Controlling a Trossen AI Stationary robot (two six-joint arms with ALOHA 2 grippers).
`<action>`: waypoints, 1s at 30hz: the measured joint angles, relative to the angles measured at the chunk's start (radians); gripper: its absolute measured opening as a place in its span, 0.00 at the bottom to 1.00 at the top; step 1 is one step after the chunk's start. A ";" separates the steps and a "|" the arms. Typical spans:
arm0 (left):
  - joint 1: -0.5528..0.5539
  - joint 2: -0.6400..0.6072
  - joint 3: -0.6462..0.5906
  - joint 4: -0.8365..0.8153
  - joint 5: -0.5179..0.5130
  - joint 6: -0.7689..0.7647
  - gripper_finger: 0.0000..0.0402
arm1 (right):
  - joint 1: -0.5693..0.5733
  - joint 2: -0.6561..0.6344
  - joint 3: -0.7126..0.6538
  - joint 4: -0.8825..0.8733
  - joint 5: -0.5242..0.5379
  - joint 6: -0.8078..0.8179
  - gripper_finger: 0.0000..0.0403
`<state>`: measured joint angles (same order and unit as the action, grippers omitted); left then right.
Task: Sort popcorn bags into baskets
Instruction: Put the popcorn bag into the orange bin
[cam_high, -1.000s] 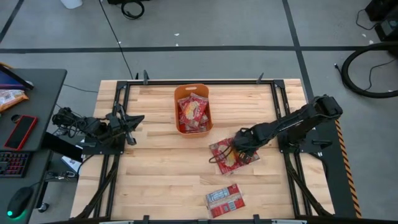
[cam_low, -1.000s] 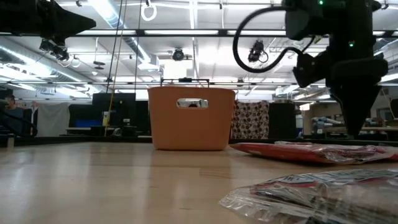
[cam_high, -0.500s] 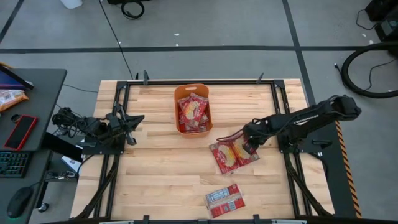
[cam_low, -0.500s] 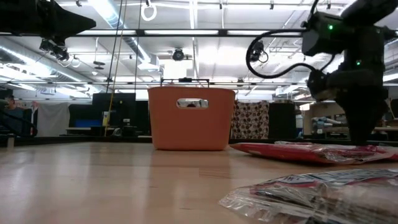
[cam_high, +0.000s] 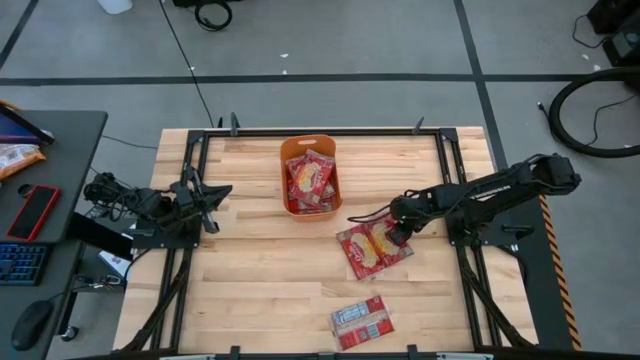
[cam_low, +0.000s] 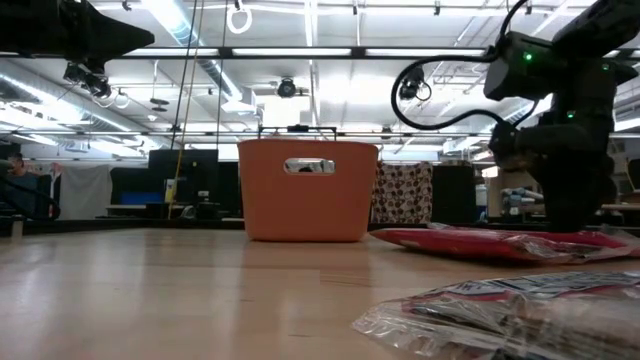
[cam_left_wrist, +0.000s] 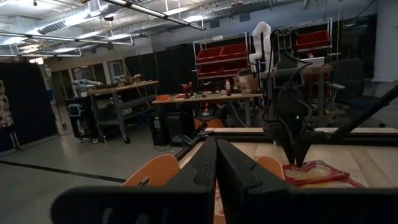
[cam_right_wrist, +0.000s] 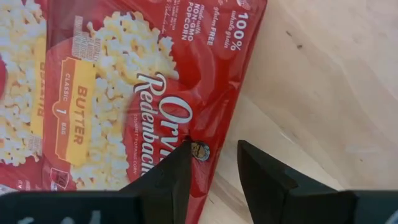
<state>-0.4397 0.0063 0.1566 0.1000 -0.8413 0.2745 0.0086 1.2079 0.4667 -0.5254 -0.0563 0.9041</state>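
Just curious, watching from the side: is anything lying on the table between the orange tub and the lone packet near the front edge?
Yes. In the overhead view, two other loose packets lie side by side between the orange tub and that packet.

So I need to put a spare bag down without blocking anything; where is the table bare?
Bare wood lies between the parked left gripper and the basket, and across the front-left of the table. It is crowded around the right gripper over the popcorn bags.
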 joint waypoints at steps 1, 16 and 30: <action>0.000 0.000 0.000 0.000 0.000 0.000 0.03 | 0.000 0.000 0.000 0.002 0.004 -0.006 0.32; 0.000 0.000 0.000 0.000 0.000 0.000 0.03 | -0.010 0.000 0.028 -0.022 0.015 -0.096 0.01; 0.000 0.000 0.000 0.000 0.000 0.000 0.03 | -0.011 -0.033 0.359 -0.279 0.180 -0.178 0.01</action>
<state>-0.4397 0.0063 0.1566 0.0998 -0.8413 0.2741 -0.0025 1.1751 0.8258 -0.8044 0.1241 0.7259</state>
